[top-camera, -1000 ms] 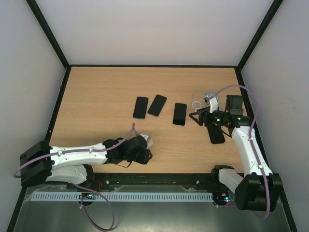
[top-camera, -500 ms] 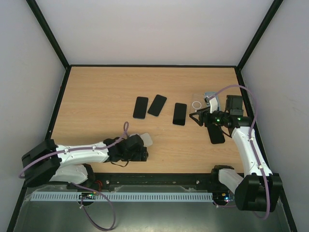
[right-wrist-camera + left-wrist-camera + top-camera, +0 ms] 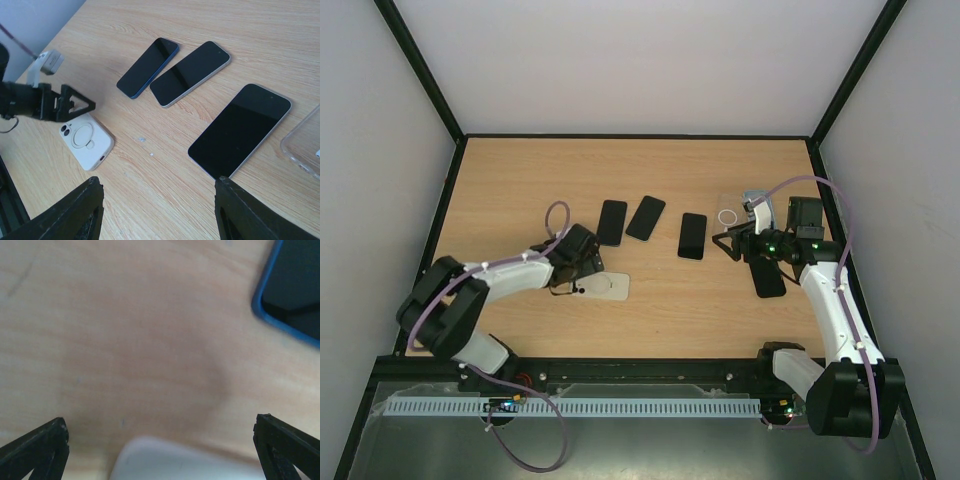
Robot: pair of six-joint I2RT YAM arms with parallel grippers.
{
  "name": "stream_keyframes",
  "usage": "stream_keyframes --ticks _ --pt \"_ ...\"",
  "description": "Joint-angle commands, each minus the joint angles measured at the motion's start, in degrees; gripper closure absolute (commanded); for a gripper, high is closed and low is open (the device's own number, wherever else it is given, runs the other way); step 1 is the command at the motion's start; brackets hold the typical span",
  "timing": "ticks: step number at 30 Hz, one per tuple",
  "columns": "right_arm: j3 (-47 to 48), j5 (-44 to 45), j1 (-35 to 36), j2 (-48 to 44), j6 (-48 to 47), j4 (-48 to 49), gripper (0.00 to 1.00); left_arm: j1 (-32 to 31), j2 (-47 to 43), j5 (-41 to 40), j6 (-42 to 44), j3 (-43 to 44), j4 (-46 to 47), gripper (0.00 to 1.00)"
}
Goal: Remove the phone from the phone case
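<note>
The white phone case (image 3: 85, 140) lies flat on the table with its back up, showing camera lenses and a ring, so the phone sits inside it. In the top view this case (image 3: 601, 287) is near the front left. My left gripper (image 3: 578, 266) hovers just behind it, open and empty. The left wrist view shows only the case's rounded edge (image 3: 175, 462) below the spread left gripper (image 3: 160, 420). My right gripper (image 3: 728, 243) is part open at the right, empty, and the right wrist view has the right gripper (image 3: 157, 182) above the table, with phones and cases ahead of it.
Three bare phones lie mid-table: a blue one (image 3: 148, 66), a silver one (image 3: 190, 73) and a larger one (image 3: 240, 130). A clear empty case (image 3: 728, 214) lies behind the right gripper. Another dark phone (image 3: 769, 277) lies under the right arm.
My left gripper opened and let go of the white case, then swung from the front edge towards the back left. The case now lies flat. The right arm has not moved.
</note>
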Motion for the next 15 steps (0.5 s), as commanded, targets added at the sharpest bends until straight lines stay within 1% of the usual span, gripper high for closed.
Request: stream_keyframes --ticks 1,3,6,10,13,15 --pt "-0.37 0.59 -0.1 -0.73 0.03 1.12 0.4 0.61 4.8 -5.73 -0.48 6.38 -1.61 0.0" --pt "-0.35 0.62 -0.11 -0.77 0.05 1.1 0.4 -1.08 3.89 -5.89 -0.79 6.69 0.23 0.01" --pt "-0.26 0.56 -0.11 -0.58 -0.04 0.99 0.4 -3.14 4.57 -2.47 2.29 8.51 2.7 0.05" --pt "-0.05 0.21 -0.11 -0.27 -0.43 0.49 0.4 -6.08 8.85 2.03 9.33 12.65 3.82 0.08" --pt "0.06 0.19 -0.11 -0.24 -0.57 0.38 0.4 -8.09 12.26 6.47 11.97 15.1 4.66 0.08" --pt "0.03 0.22 -0.11 -0.2 -0.57 0.37 0.4 -9.55 15.12 7.4 12.66 18.03 2.65 0.08"
